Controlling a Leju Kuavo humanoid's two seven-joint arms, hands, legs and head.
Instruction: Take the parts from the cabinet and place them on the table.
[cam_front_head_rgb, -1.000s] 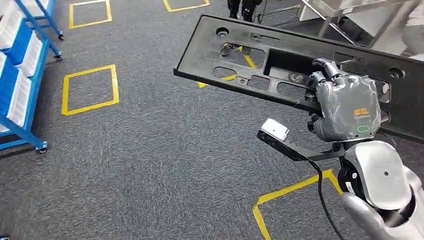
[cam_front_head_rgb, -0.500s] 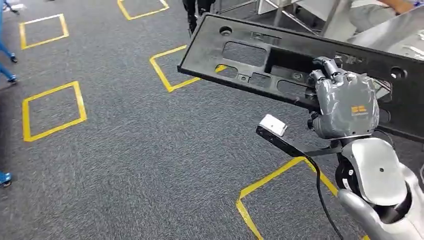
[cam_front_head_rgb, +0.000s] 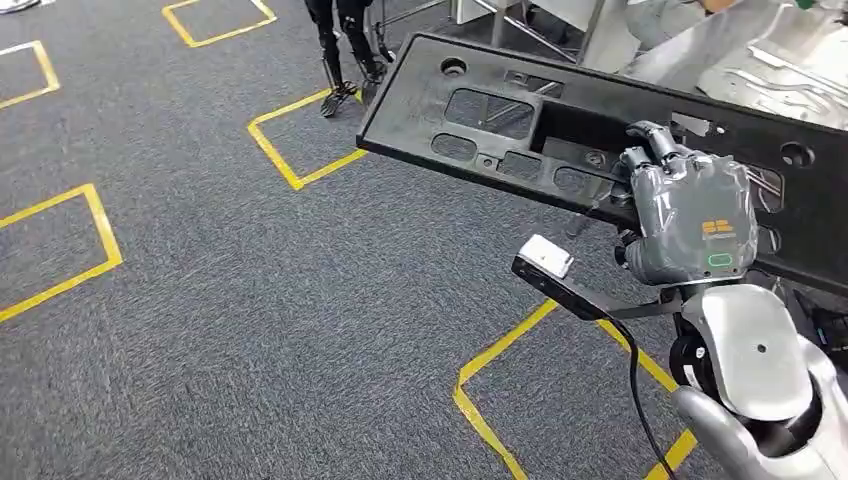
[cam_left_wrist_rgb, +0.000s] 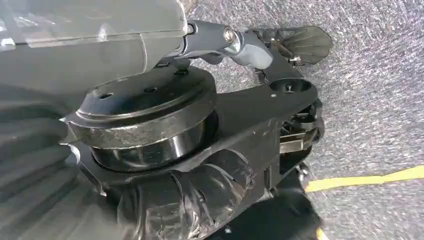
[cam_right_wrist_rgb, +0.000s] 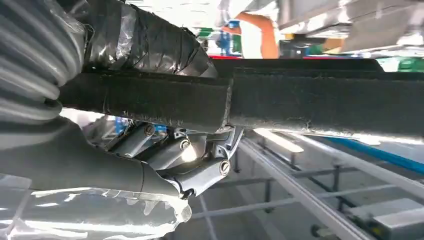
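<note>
Fingers: the right hand's fingers (cam_front_head_rgb: 655, 140) curl over the near long edge of the black panel (cam_front_head_rgb: 560, 130) and clench it; in the right wrist view the taped thumb lies over the top of the panel's edge (cam_right_wrist_rgb: 300, 102) while the fingers lie beneath it.
Right hand: the right hand (cam_front_head_rgb: 690, 215) shows its grey, film-wrapped back with an orange mark, knuckles tipped forward and away from the body.
Panel, look: a long flat black plastic part with a raised rim, several rectangular and oval cut-outs, round holes near both ends and small bosses between the openings.
Panel, place: it is carried in the air above the grey carpet (cam_front_head_rgb: 250, 320), tilted, its left end reaching out over a yellow tape square (cam_front_head_rgb: 300, 130), its right end running past the picture's edge. It lies well short of the metal-framed bench (cam_front_head_rgb: 540, 20) at the far top.
Right arm: the silver forearm (cam_front_head_rgb: 760, 370) rises from the lower right corner, wrist bent upward, with a black bracket and a small white camera (cam_front_head_rgb: 546, 258) sticking out to the side and a black cable hanging from it.
Left hand: the left hand (cam_left_wrist_rgb: 165, 200), in its own wrist view, hangs over the carpet; its fingers are released.
Bystander: a robot's dark legs (cam_front_head_rgb: 340, 40) stand by the far tape square.
</note>
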